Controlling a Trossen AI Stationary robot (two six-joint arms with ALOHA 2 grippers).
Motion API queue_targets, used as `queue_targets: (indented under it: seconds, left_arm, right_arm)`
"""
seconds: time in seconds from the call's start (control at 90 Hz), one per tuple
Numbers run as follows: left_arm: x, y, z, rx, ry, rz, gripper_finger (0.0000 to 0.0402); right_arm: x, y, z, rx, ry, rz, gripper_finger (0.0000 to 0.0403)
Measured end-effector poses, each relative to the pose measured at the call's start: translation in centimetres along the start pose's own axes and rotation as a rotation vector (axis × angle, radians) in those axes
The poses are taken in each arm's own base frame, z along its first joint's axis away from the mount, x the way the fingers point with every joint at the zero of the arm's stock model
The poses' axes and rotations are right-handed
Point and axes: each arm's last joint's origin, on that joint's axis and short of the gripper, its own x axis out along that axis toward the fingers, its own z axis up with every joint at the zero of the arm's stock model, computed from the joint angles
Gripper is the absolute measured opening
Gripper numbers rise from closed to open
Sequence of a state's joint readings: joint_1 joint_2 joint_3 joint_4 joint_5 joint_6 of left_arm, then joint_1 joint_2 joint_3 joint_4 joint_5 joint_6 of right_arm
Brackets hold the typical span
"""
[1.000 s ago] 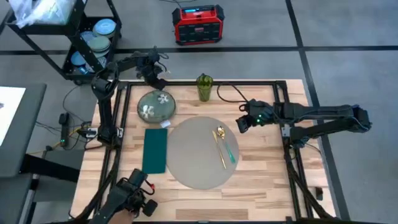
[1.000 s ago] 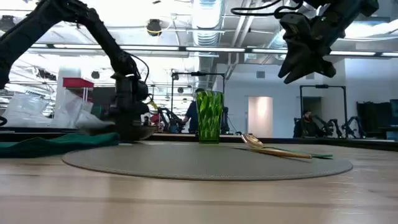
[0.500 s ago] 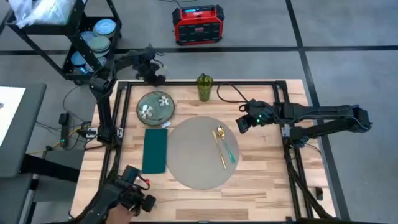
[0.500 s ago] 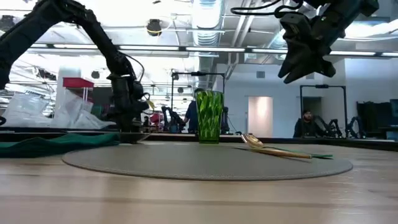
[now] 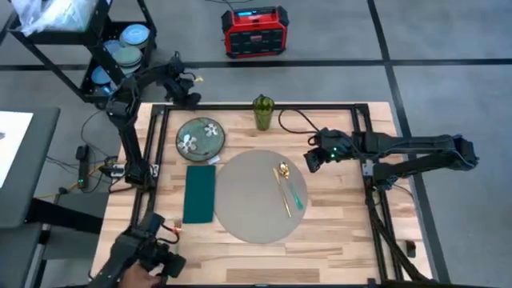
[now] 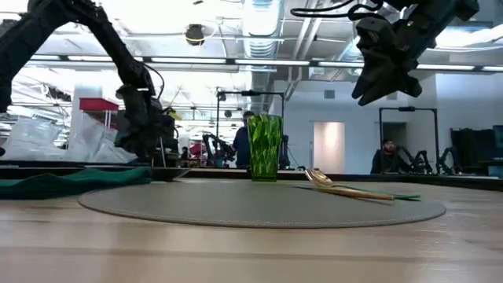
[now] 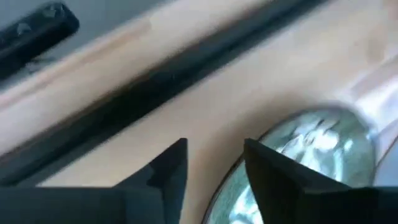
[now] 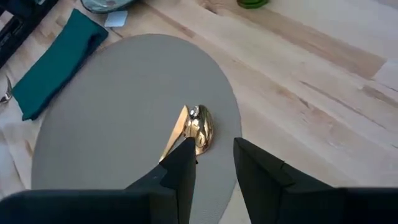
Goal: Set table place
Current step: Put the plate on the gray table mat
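A: Where do we stand on the table (image 5: 336,224)?

B: The round grey placemat (image 5: 248,210) lies at its centre. A gold knife (image 5: 282,186) and a teal-handled spoon (image 5: 297,194) rest on the mat's right part. The green floral plate (image 5: 200,136) sits off the mat at about ten o'clock from its centre, the teal napkin (image 5: 200,193) just beside the mat at nine o'clock, and the green glass (image 5: 263,112) at twelve o'clock near the far rail.

A: And our grippers?

B: Our left gripper (image 5: 189,94) hangs past the far-left corner, beyond the rail, at about eleven o'clock from the plate. In its wrist view the two fingers (image 7: 166,176) stand a narrow gap apart with nothing between them, and the plate's rim shows just ahead. Our right gripper (image 5: 313,158) hovers above the wood at about two o'clock from the mat's centre; its fingers (image 8: 181,167) are also narrowly parted and empty, with the spoon's bowl just ahead.

A: Which relation decides the next move?

B: We judge that the plate still needs to go onto the mat. It lies toward five o'clock from our left jaws, and the mat lies on toward five o'clock from the plate. Our left arm is clearly nearer. The spoon's long axis runs from eleven to five o'clock, which matters if our right arm shifts it off first.
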State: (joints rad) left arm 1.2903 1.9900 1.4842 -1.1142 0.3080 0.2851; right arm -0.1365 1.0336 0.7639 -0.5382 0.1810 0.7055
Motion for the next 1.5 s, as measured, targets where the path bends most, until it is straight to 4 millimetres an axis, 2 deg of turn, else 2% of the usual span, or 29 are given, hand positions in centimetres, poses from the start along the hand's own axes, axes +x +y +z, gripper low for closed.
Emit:
queue_targets:
  seconds: [0.211, 0.356, 0.567, 0.644, 0.767, 0.867, 0.933, 1.211, 1.5]
  left_arm:
    - [1.2, -1.7, -0.2, 0.117, 0.068, 0.010, 0.0194]
    - [2.8, -2.2, -1.4, 0.150, 0.149, -0.010, 0.0196]
    - [5.0, -2.5, -2.8, 0.172, 0.183, -0.018, 0.0192]
    - [5.5, -2.5, -3.2, 0.169, 0.194, -0.018, 0.0173]
    - [5.9, -2.5, -3.3, 0.154, 0.197, -0.046, 0.0107]
    - [6.0, -2.7, -3.3, 0.110, 0.163, -0.153, 0.0037]
    - [6.2, -2.8, -3.0, 0.095, 0.122, -0.223, 0.0018]
    - [5.8, -3.0, -2.8, -0.019, 0.095, -0.295, 0.0003]
    - [2.4, -4.9, -3.2, 0.013, 0.017, -0.276, 0.0003]
  right_arm:
    - [0.0, 0.0, 0.1, 0.003, -0.003, 0.001, 0.0099]
    - [0.0, 0.1, 0.0, -0.002, -0.001, 0.006, 0.0099]
    - [0.0, 0.1, 0.0, -0.003, 0.000, 0.006, 0.0099]
    - [0.0, 0.1, 0.0, -0.002, 0.000, 0.004, 0.0099]
    - [0.0, 0.0, 0.0, 0.002, -0.004, -0.004, 0.0099]
    - [0.0, -0.1, 0.1, 0.004, -0.006, -0.008, 0.0099]
    - [0.0, -0.1, 0.1, 0.004, -0.007, -0.010, 0.0098]
    - [0.0, 0.0, 0.0, 0.006, -0.004, -0.006, 0.0097]
    - [0.0, 0.2, -0.2, 0.004, 0.002, 0.001, 0.0097]
